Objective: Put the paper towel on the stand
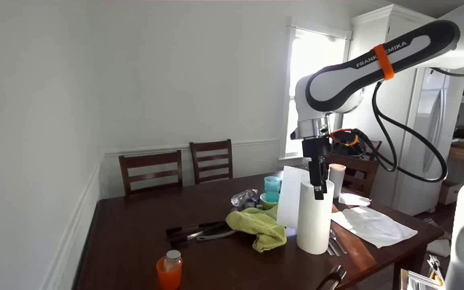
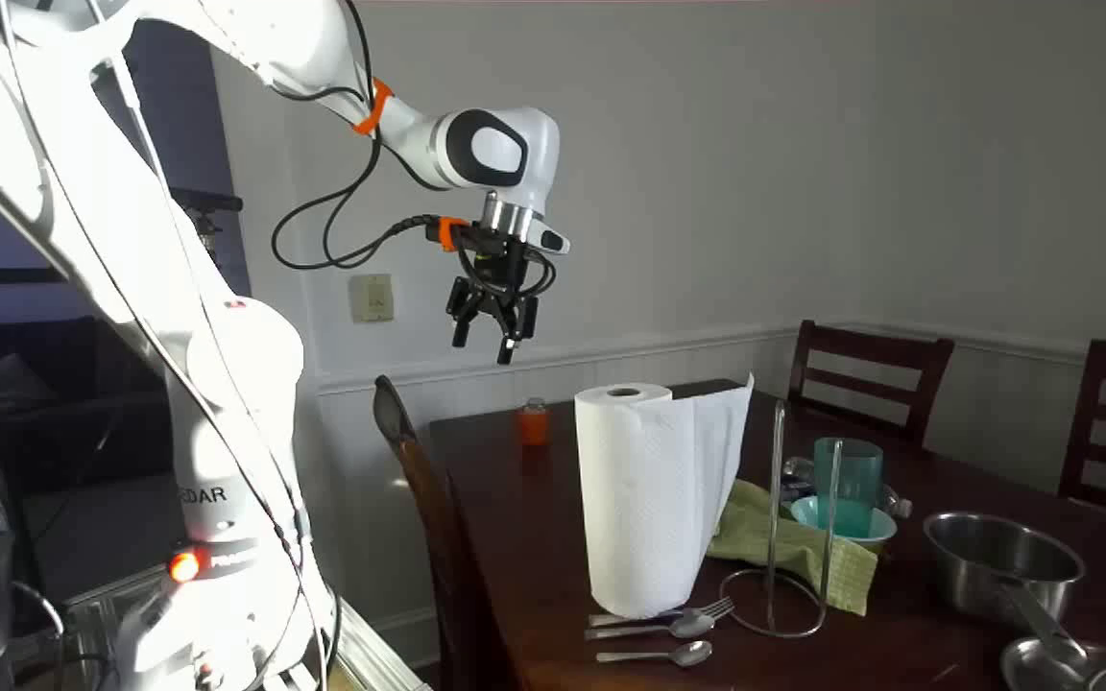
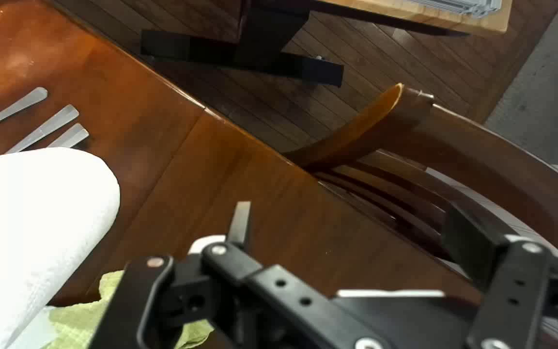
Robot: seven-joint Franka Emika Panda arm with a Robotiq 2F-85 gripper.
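Count one stand (image 2: 774,518), three cutlery pieces (image 2: 690,626) near the table's (image 1: 135,229) edge, one spread gripper (image 2: 483,347), one paper towel (image 2: 635,509), cut off in the wrist view.

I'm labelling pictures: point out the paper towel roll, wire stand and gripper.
Paper towel roll (image 2: 632,504), in an exterior view: its side.
Wire stand (image 2: 775,518), in an exterior view: an upright rod.
Gripper (image 2: 483,344), in an exterior view: midway between its fingertips.
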